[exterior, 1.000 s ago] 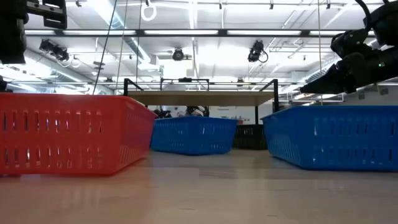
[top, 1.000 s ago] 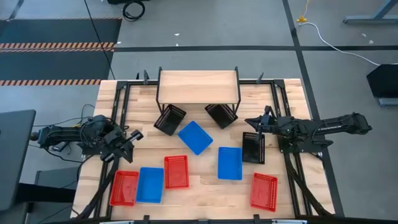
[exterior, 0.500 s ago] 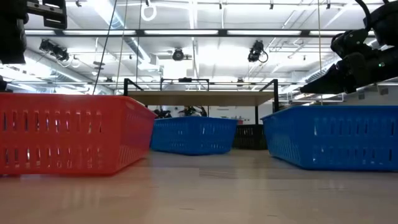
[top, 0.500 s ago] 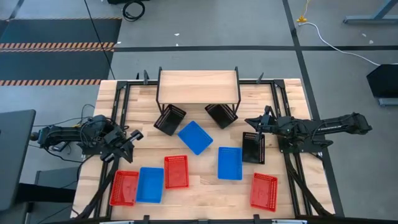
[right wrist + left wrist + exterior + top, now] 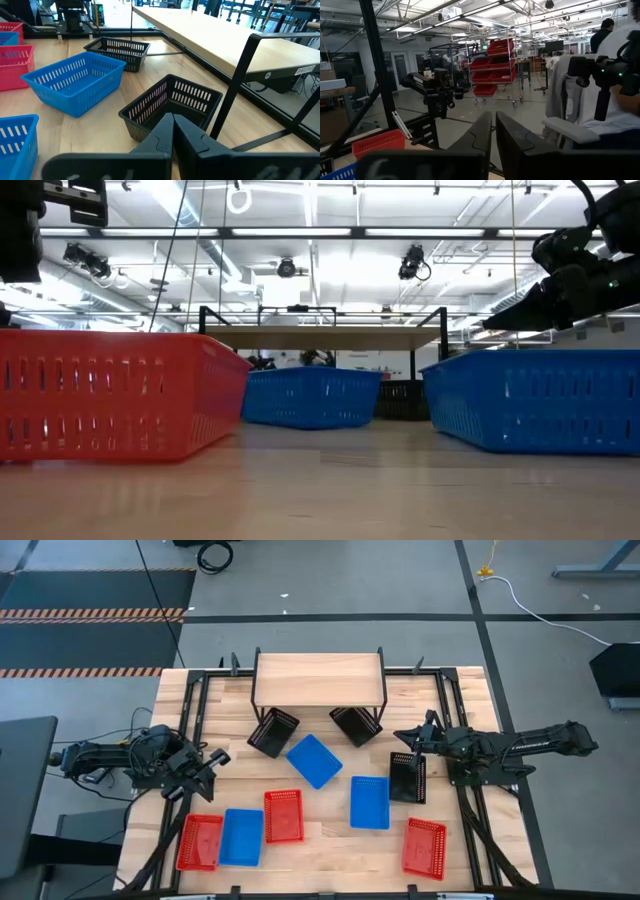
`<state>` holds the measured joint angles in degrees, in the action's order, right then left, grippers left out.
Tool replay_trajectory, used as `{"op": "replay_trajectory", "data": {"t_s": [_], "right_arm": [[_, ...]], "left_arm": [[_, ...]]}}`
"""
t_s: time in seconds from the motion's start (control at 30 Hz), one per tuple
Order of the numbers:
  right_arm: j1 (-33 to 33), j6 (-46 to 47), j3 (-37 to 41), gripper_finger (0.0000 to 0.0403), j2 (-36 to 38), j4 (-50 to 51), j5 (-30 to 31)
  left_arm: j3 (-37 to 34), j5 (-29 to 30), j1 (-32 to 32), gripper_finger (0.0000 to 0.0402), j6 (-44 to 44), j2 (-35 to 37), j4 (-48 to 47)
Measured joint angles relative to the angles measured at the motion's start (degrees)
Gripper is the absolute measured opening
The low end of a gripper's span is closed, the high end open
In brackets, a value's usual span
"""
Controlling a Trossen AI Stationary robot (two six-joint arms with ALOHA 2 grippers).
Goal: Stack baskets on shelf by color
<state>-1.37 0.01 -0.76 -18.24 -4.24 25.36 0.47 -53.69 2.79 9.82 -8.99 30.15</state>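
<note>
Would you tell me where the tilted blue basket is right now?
In the high view, the tilted blue basket lies mid-table before the shelf, between two black baskets.

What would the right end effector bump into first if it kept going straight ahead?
Probably the black basket right in front of the shut right end effector, beside the shelf leg. Depth is hard to judge, so it might pass just above the rim.

Both arms black, slim jointed links w/ bulky housings. Left tool (image 5: 492, 131) & right tool (image 5: 173, 131): two matte-black tapered fingers each, pressed together. Right arm shows small green LED.
</note>
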Motion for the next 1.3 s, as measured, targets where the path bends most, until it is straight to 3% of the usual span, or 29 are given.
{"op": "replay_trajectory", "data": {"t_s": [1.3], "right_arm": [[0.0,0.0,0.0,0.0016,0.0,0.0,0.0]], "left_arm": [[0.0,0.0,0.0,0.0026,1.3,0.0,0.3]]}}
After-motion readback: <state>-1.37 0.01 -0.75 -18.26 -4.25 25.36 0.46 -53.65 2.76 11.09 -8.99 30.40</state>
